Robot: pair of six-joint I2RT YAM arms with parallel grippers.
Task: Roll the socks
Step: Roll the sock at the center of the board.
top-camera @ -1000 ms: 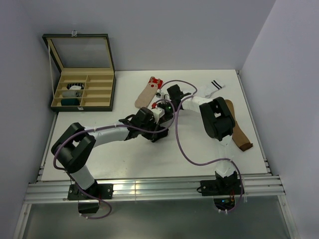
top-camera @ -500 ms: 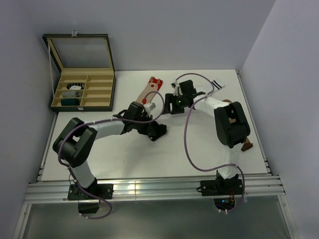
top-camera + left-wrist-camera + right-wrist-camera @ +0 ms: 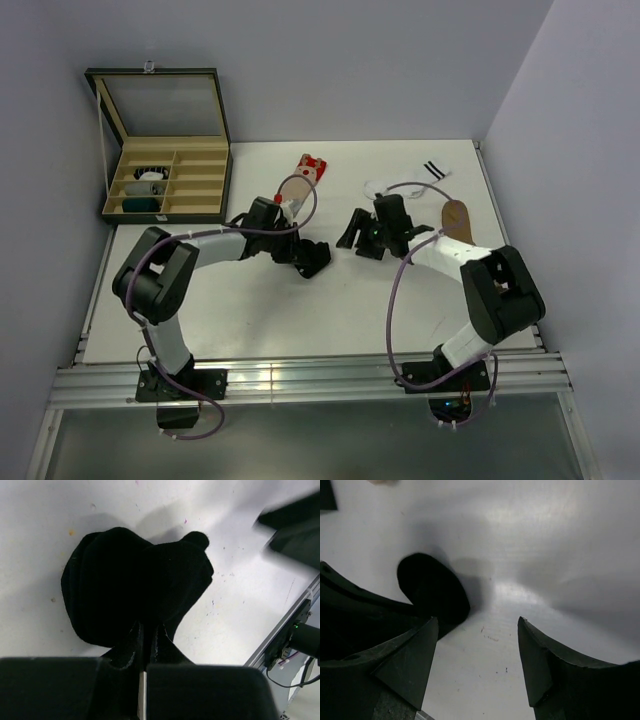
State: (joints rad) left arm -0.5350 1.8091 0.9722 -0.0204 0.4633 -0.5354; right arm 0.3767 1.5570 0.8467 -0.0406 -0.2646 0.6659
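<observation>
A black sock point(image 3: 135, 587) is bunched into a roll on the white table, and my left gripper point(image 3: 146, 642) is shut on its near edge. In the top view the roll point(image 3: 318, 260) sits at the tip of the left gripper point(image 3: 300, 252), mid-table. My right gripper point(image 3: 350, 238) stands open just right of it, nothing between its fingers point(image 3: 412, 655). The roll's dark end point(image 3: 434, 589) shows ahead and to the left of the right gripper point(image 3: 475, 630). A beige sock with a red cuff point(image 3: 298, 183), a white sock with black stripes point(image 3: 425, 172) and a brown sock point(image 3: 456, 216) lie flat behind.
An open compartment box point(image 3: 168, 185) stands at the back left with rolled socks in its left cells. The table's front rail point(image 3: 310, 378) runs along the near edge. Purple cables loop over both arms.
My right gripper has opened and pulled back to the right, away from the black sock. The left gripper stays shut on the sock and has swung slightly.
</observation>
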